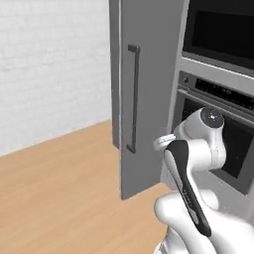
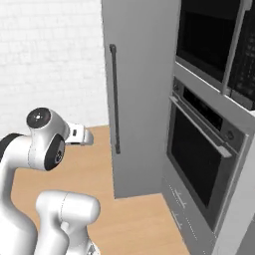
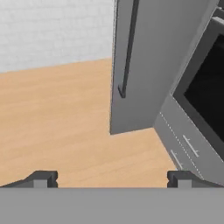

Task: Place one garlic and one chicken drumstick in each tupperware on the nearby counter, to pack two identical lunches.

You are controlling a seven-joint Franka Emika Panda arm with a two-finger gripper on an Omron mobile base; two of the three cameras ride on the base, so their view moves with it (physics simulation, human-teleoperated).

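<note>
My claw (image 3: 112,178) gapes wide and empty, facing a tall cabinet (image 3: 148,61), oven (image 2: 199,149) and floor (image 1: 59,188); with no garlic, drumstick or tupperware before me, I risk bumping the cabinet while turning.

Oven (image 2: 199,149) cut off at right edge

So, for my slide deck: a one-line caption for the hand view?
Open tool faces a tall grey cabinet door beside a built-in oven, above wooden floor.

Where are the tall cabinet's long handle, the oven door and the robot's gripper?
cabinet handle (image 2: 115,97): right base view, middle of the bar.
oven door (image 2: 194,162): right base view, dark glass.
gripper (image 3: 112,178): hand view, between the open fingertips.
</note>
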